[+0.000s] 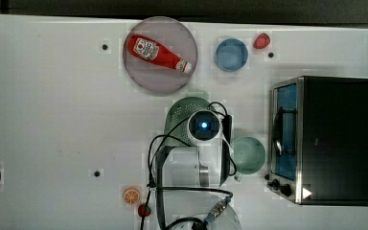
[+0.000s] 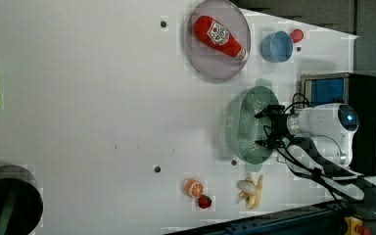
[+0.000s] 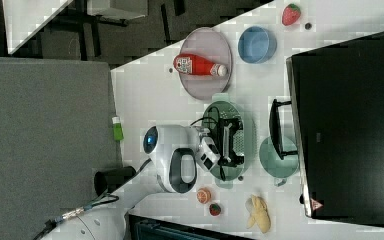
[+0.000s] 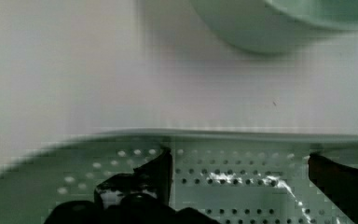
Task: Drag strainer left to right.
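Observation:
The strainer [image 2: 242,127] is a pale-green oval colander with many small holes, lying on the white table beside the toaster oven. My gripper [image 2: 263,129] hangs open over its basin, on the side nearer the oven, with nothing between the fingers. In the wrist view both black fingertips [image 4: 158,170] stand inside the strainer [image 4: 74,163], just behind its rim, and the gripper [image 4: 240,179] spans the holed wall. The arm's wrist [image 1: 203,125] covers much of the strainer [image 1: 178,112] in the top view. In the right view the gripper [image 3: 228,141] sits over the strainer [image 3: 248,145].
A teal-green mug [image 1: 248,155] stands between strainer and toaster oven [image 1: 326,139]. A grey plate [image 1: 141,72] carries a ketchup bottle [image 1: 158,53]; a blue bowl [image 1: 231,54] and strawberry [image 1: 261,40] lie beyond. An orange slice [image 2: 194,187] and banana [image 2: 252,191] lie near the arm's base.

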You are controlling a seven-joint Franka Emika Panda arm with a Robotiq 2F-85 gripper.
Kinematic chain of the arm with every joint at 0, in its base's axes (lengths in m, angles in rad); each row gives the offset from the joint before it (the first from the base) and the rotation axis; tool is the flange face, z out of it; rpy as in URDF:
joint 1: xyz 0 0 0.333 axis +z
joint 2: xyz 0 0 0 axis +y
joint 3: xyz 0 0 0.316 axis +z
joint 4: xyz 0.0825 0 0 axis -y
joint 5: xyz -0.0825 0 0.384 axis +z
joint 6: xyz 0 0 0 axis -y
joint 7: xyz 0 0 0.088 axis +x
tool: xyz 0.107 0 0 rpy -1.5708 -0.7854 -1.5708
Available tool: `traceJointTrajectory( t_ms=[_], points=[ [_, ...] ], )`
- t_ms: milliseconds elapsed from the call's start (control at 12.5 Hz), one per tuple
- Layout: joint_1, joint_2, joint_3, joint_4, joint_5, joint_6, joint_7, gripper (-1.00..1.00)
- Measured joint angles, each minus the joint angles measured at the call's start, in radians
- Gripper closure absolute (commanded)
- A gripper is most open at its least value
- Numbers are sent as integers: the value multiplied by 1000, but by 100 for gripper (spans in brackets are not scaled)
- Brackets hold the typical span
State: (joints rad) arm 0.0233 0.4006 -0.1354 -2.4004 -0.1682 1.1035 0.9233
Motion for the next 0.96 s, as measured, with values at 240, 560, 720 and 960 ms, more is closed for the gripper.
traceJointTrajectory(
  t_ms=[240, 560, 720, 960],
  points=[
    [-3, -7, -32, 0, 14, -20, -67, -100],
    [-10, -57, -46, -2, -1, -24, -188, -100],
    [-12, -100, -36, -6, -18, -38, -303, -100],
    [-25, -279, 0, -8, 4, -269, -460, -100]
  ],
)
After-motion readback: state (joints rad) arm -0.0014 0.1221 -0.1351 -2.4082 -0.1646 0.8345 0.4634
